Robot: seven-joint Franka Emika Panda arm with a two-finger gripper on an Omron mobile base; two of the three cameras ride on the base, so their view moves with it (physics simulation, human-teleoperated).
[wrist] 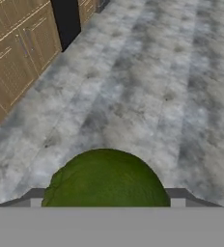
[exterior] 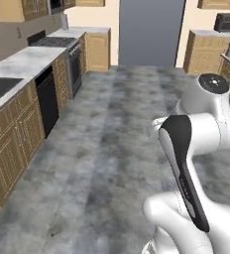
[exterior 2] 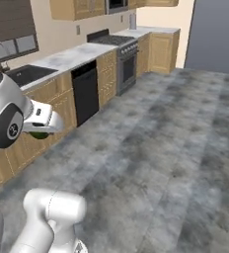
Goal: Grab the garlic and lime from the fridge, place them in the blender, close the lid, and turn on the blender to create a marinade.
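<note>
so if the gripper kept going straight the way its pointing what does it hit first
Most likely the floor. The gripper, shut on the lime, points down and forward over open grey floor, with the wooden cabinets off to one side of that line. Depth is hard to judge from the hand view.

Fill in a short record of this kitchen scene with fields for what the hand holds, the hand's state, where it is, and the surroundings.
held item: lime, dark green and round
hand state: hand closed on the lime, which sits between the fingers
position: above the grey floor, beside the wooden cabinets
surroundings: sink, black dishwasher, stove along the counter; dark fridge at the far end
</note>
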